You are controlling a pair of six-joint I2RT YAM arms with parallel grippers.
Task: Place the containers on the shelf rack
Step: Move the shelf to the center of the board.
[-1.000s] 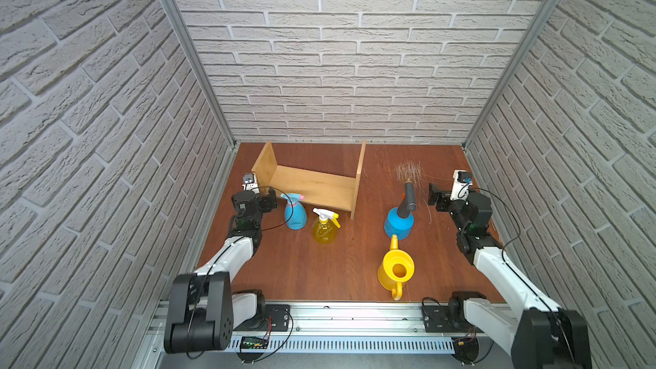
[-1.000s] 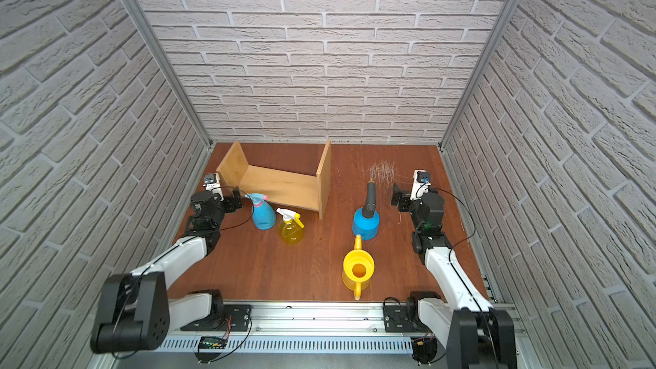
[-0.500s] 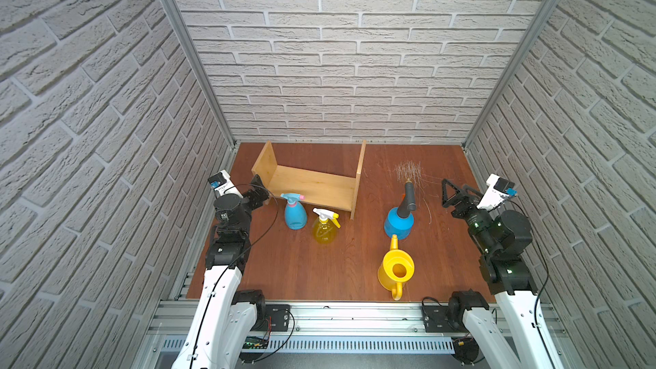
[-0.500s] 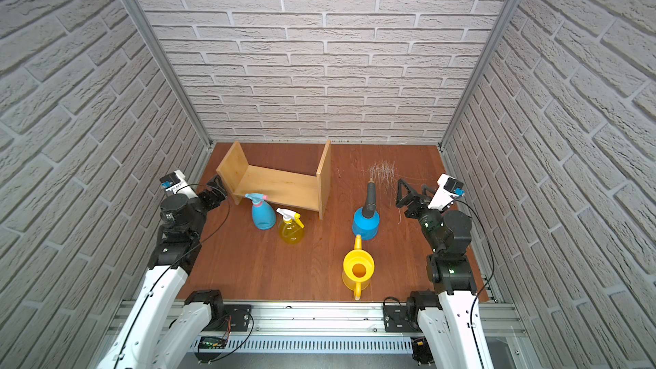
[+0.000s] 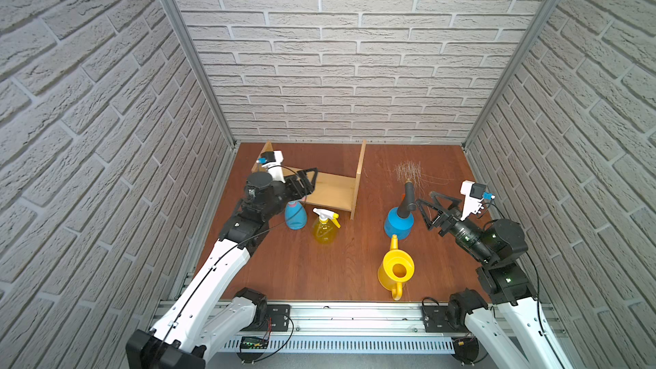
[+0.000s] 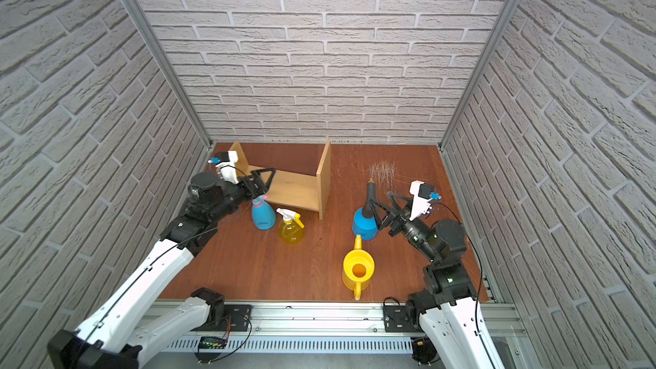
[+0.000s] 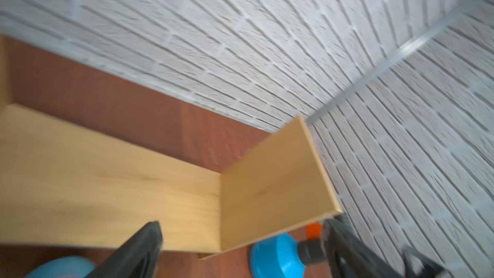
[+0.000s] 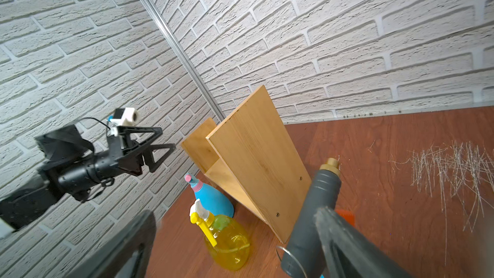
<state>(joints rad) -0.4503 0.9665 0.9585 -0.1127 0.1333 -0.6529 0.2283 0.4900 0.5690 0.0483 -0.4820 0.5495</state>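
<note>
The light-wood shelf rack stands at the back left with nothing on its board. Just in front of it stand the light-blue spray bottle and the yellow spray bottle. The blue pressure sprayer is right of the rack. The yellow watering can sits nearer the front. My left gripper hangs open above the light-blue bottle. My right gripper is open, close beside the sprayer's black head.
Brick walls close in the left, right and back of the brown table. A patch of pale scratch marks lies at the back right. A metal rail with both arm bases runs along the front edge.
Both arms have unfolded and reached inward. The left gripper moved right over the rack's left end; the right gripper moved left toward the blue sprayer. The containers and rack stayed put.
</note>
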